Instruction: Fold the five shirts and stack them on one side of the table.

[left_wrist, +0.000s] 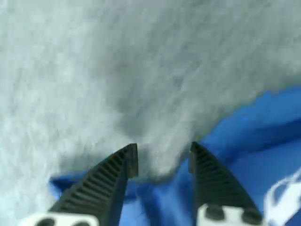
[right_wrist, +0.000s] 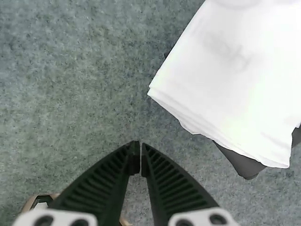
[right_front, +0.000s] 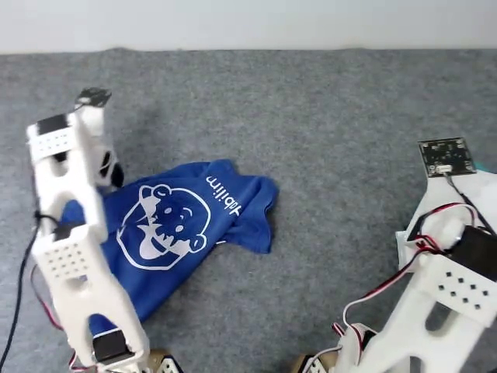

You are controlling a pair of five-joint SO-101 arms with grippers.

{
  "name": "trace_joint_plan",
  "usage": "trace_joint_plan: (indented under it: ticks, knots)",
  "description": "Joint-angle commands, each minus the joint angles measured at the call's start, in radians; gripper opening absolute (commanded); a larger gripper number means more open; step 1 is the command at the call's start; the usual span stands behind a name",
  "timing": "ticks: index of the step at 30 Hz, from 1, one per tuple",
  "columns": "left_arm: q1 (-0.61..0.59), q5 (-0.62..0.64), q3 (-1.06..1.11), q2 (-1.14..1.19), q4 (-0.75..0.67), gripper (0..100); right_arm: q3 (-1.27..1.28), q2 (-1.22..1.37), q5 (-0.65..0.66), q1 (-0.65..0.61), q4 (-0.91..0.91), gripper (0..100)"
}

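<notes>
**mat_k:** Left claw (left_wrist: 163,155) is spread open, tips straddling the edge of the blue shirt (right_front: 178,225), which is lying crumpled on the grey table (right_front: 326,116). Pinch now?

**foldbot9:** I'd dip lower first so the cloth sits deep between the tips. Right claw (right_wrist: 140,148) is clenched on nothing, just beside the folded white shirt (right_wrist: 235,80).

a grey, felt-like covering (right_front: 349,109) spreads over the whole table, its nap mottled with lighter and darker flecks; seen close in the wrist views it looks fuzzy and a little matted. along the far edge of the table runs a plain white band (right_front: 248,23), meeting the grey in a nearly straight line. at the right edge of the high view a small sliver of teal (right_front: 491,166) peeks in, too little of it to tell what it is
</notes>
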Motion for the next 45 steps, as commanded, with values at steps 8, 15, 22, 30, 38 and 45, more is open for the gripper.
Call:
trace_joint_plan:
  ticks: [8,15,22,30,38,45]
  knots:
    - [0.043,0.018,-0.496,0.012,0.293,18,-0.005,-0.019,-0.003,-0.007,-0.002,1.0]
    - [-0.115,0.015,-0.507,0.017,0.298,18,-0.005,-0.012,-0.003,-0.007,-0.012,1.0]
    - [-0.192,-0.068,-0.298,0.018,0.276,20,-0.003,-0.01,-0.002,-0.008,-0.013,1.0]
    - [-0.213,-0.071,-0.185,0.018,0.153,24,0.023,-0.01,0.0,-0.024,-0.038,1.0]
    - [-0.269,-0.075,-0.185,0.018,0.074,24,0.057,-0.019,0.0,-0.041,-0.039,1.0]
    - [-0.269,-0.077,-0.193,0.095,0.029,24,0.057,-0.019,0.0,-0.047,-0.041,1.0]
